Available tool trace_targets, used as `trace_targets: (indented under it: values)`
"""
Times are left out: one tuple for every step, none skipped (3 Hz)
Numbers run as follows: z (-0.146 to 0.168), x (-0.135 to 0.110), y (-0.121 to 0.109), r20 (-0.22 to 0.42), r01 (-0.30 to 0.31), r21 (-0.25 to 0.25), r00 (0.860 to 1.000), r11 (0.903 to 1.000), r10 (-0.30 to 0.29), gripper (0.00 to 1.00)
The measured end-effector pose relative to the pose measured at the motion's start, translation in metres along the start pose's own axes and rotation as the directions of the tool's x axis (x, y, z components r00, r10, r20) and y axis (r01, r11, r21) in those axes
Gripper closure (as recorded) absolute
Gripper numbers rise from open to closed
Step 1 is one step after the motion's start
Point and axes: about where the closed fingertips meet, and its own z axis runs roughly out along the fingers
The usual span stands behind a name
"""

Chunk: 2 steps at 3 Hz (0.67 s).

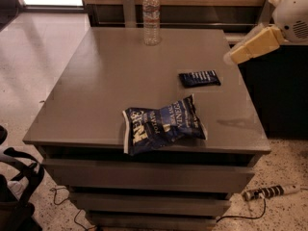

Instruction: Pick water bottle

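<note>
The water bottle (151, 17), slim clear plastic with a white cap and a pale label band, stands upright near the far edge of the grey table (101, 85). My gripper (237, 54) comes in from the upper right, at the end of a white arm. It hovers above the table's right edge, far to the right of the bottle and a little nearer than it. It holds nothing that I can see.
A dark blue chips bag (163, 124) lies at the table's front edge. A small dark blue packet (199, 78) lies right of centre, below the gripper. A dark counter (279, 90) stands to the right, a power strip (269, 191) lies on the floor, and black chair parts (14, 186) show at lower left.
</note>
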Motion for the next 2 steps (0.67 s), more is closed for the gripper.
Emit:
trace_targets:
  values:
    - [0.024, -0.012, -0.026, 0.141, -0.020, 0.079, 0.990, 0.9967, 0.009, 0.00]
    - [0.036, -0.017, -0.042, 0.213, -0.036, 0.122, 0.977, 0.9919, 0.009, 0.00]
